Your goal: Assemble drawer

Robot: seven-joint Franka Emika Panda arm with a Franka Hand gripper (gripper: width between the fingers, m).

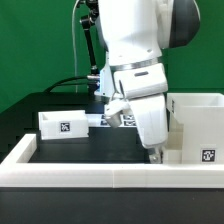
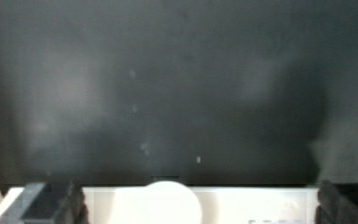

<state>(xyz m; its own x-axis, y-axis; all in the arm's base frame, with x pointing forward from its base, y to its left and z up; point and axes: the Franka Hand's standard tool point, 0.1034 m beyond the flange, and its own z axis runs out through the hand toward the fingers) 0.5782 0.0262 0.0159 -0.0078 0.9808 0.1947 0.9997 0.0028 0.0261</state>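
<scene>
The large open-fronted white casing [image 1: 200, 125] stands at the exterior view's right, a tag on its front. One small open-topped white box [image 1: 65, 123] with a tag sits at the exterior view's left. My gripper [image 1: 154, 150] hangs low just beside the casing's left wall. In the wrist view the gripper [image 2: 194, 208] is spread wide. Its two dark fingers [image 2: 43, 205] flank a white piece [image 2: 265, 205] with a rounded knob [image 2: 167, 198]. Whether the fingers touch the piece is unclear. That piece is partly hidden behind the arm in the exterior view.
A long low white border wall [image 1: 100, 178] runs along the front and up the left side. The marker board [image 1: 122, 119] lies behind the arm. Cables [image 1: 70, 85] hang at the back. Black tabletop [image 2: 176, 90] fills the wrist view.
</scene>
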